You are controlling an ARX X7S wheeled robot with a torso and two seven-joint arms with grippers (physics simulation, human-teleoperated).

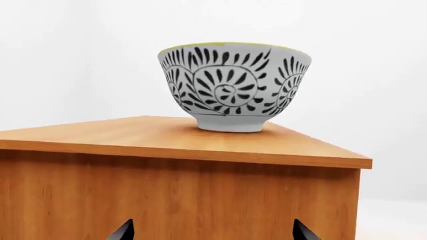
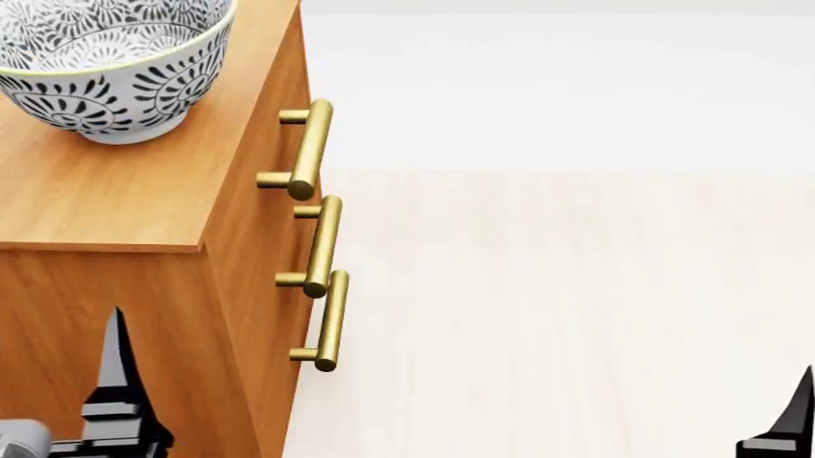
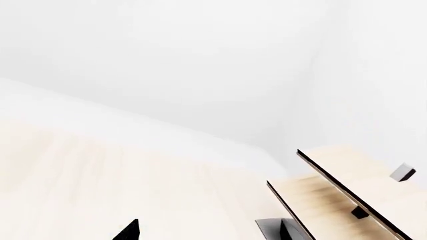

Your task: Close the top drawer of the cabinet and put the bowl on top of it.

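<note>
The jaws of the left gripper (image 1: 213,231) are spread wide and hold nothing; only the tips of the right gripper (image 3: 207,231) show, apart and empty too. The bowl (image 2: 113,59) sits upright, mouth up, on the cabinet (image 2: 121,196) at about 11 o'clock in the head view. The top drawer (image 2: 270,114) looks shut, its handle lying along the front, so both steps seem done and the arms need only back away.

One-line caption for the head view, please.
White blue-grey floral ceramic bowl upright on the orange-brown wooden cabinet; three brass-handled drawers flush.
</note>
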